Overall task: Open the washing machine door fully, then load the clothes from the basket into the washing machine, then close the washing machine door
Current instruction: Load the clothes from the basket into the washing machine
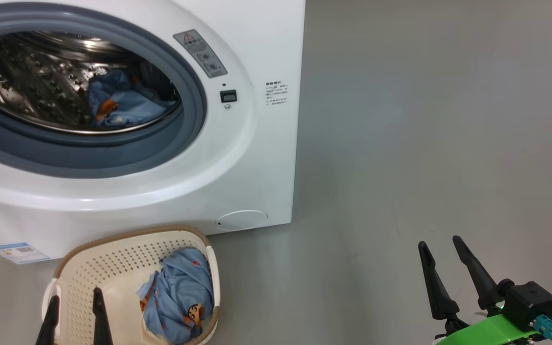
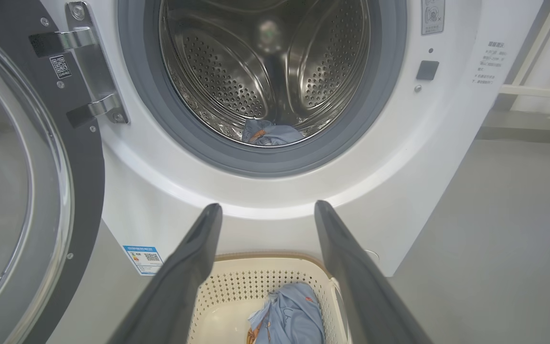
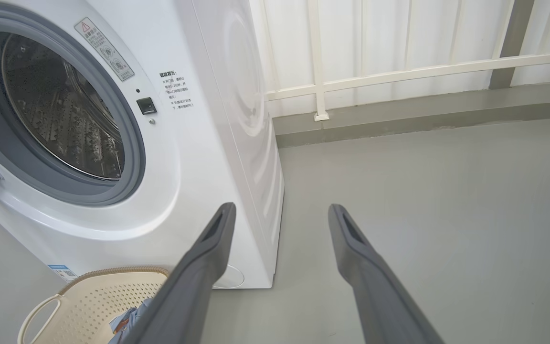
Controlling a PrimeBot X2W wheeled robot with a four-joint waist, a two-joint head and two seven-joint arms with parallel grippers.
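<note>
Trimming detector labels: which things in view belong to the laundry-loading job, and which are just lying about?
Job:
washing machine
door, swung open
basket
clothes in the basket
clothes in the drum
left tool, open
right tool, open

Lying about:
energy sticker
round white flap
warning label
white railing
grey floor

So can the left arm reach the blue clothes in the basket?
Probably yes. The left gripper is open over the basket, and nothing lies between it and the clothes.
</note>
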